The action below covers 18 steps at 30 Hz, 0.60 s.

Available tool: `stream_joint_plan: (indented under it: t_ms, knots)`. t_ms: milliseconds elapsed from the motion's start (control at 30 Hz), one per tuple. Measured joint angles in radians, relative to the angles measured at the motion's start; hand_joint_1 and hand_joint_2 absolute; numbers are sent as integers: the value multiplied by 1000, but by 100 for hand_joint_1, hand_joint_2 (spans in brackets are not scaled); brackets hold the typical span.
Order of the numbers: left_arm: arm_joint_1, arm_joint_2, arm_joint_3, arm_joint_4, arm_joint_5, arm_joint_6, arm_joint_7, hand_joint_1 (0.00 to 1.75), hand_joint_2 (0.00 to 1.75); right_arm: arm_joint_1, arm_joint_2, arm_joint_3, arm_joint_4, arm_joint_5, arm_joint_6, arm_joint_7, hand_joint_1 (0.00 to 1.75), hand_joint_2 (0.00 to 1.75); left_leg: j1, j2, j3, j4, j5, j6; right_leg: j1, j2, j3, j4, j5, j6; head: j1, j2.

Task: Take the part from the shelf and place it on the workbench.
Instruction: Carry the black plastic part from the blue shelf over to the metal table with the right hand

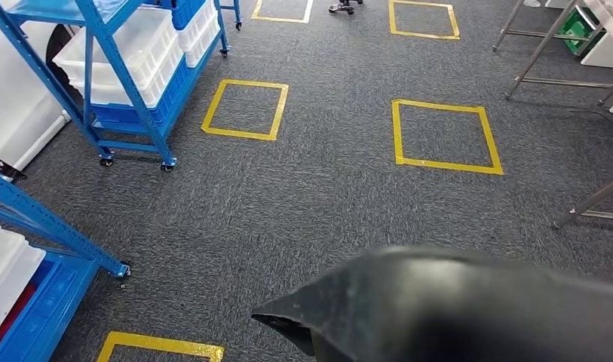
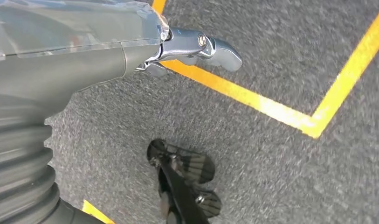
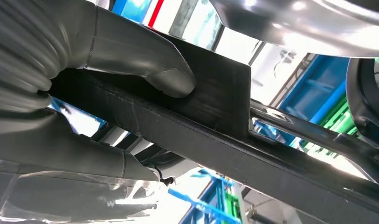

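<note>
Your right hand (image 3: pixel 85 93) already has the part (image 3: pixel 215 116): in the right wrist view its thumb presses down on a flat black plate while the fingers close under a long black bar of the same piece. That same dark part (image 1: pixel 454 309) juts into the head view at about 5 o'clock, held up close under the camera, blurred but plainly off any shelf. So judge the first half of the task done: the part is picked and in hand.

Your left hand (image 2: pixel 196 49) hangs over the carpet with nothing in it; one grey finger sticks out straight above a yellow tape line (image 2: pixel 252 98). Whether the rest of its fingers are spread or curled you cannot tell from this angle.

What is left is the whole delivery. The head view looks down on grey floor (image 1: pixel 326 196) with yellow taped squares (image 1: pixel 446 136), a blue wheeled shelf (image 1: pixel 130 83) with white bins at 10 o'clock and another blue rack (image 1: pixel 39 226) at 8 o'clock. Steel legs (image 1: pixel 544 53) at 2 o'clock may belong to the desk, but only a sliver of top surface shows, so treat that as a guess. You are mid-transit: the part is not yet over any desk, and the placing and release remain.
</note>
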Motion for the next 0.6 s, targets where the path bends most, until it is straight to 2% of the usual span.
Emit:
stream_joint_plan:
  t_ms: [33, 100, 133, 167, 233, 267, 333, 367, 400, 433, 467, 500, 533, 600]
  knots:
    - [0, 0, 0, 0, -2, -3, 1, 0, 175, -2, 2, 0, 2, 0, -1, 0, 175, 175, 3, -5, 19, -53, 40, -3, -3, 13, 0, 5, -3, 4, 0, 0]
    - [-1, -1, 2, 0, -5, -10, 1, 0, 175, -6, 5, 1, 4, 3, -6, 0, 175, 175, 11, -45, 71, -178, 99, -6, -6, 37, -6, 24, -12, 16, 0, 0]
    - [-1, -2, 3, 0, -6, -13, 1, 0, 175, -7, 6, 2, 4, 6, -9, 0, 175, 175, 12, -61, 87, -215, 111, -3, -7, 48, -11, 33, -15, 23, 0, 0]
    - [-1, -2, 4, 0, -6, -14, 1, 0, 175, -7, 7, 3, 4, 8, -12, 0, 175, 175, 11, -72, 93, -231, 112, 2, -8, 57, -17, 39, -16, 29, 0, 0]
    - [-2, -5, 5, 0, -8, -14, 1, 0, 175, -7, 9, 5, 4, 12, -18, 0, 175, 175, 7, -54, 93, -234, 114, 17, -10, 74, -24, 40, -13, 39, 0, 0]
    - [-3, -7, 5, 0, -9, -14, 1, 0, 175, -7, 9, 6, 4, 14, -20, 0, 175, 175, 7, -44, 94, -237, 117, 24, -10, 68, -27, 44, -15, 43, 1, 0]
    - [-4, -11, 5, 0, -14, -13, 0, 0, 175, -8, 9, 10, 4, 18, -27, 0, 175, 175, 9, -21, 97, -244, 121, 36, -9, 22, -54, 99, -48, 51, 5, 0]
    - [-3, -11, 5, 0, -17, -13, -1, 0, 175, -8, 9, 13, 4, 21, -33, 0, 175, 175, 7, -9, 98, -246, 121, 39, -9, -8, -81, 155, -78, 55, 7, 0]
    - [-2, -11, 5, 0, -20, -14, -1, 0, 175, -7, 9, 17, 4, 23, -39, 0, 175, 175, 4, 4, 98, -247, 121, 42, -11, -27, -114, 220, -108, 58, 8, 0]
    - [0, -11, 5, 0, -24, -15, -1, 0, 175, -6, 9, 21, 4, 27, -47, 0, 175, 175, 2, 17, 98, -247, 120, 43, -12, -35, -143, 276, -129, 60, 8, 0]
    - [0, -11, 5, 0, -29, -17, -1, 0, 175, -5, 9, 25, 4, 32, -56, 0, 175, 175, 0, 29, 98, -247, 119, 44, -13, -39, -160, 307, -133, 60, 8, 0]
    - [0, -11, 5, 0, -36, -19, -1, 0, 175, -4, 9, 30, 4, 39, -66, 0, 175, 175, -1, 42, 99, -247, 117, 44, -13, -42, -156, 299, -119, 59, 8, 0]
    - [-2, -11, 5, 0, -44, -22, 0, 0, 175, -3, 9, 36, 3, 47, -78, 0, 175, 175, -3, 53, 101, -247, 115, 43, -12, -48, -132, 253, -90, 55, 8, 0]
    - [-4, -11, 3, 0, -59, -29, 1, 0, 175, -1, 9, 47, 1, 64, -103, -1, 175, 175, -5, 73, 108, -248, 110, 40, 0, -88, -55, 114, -34, 41, 8, 0]
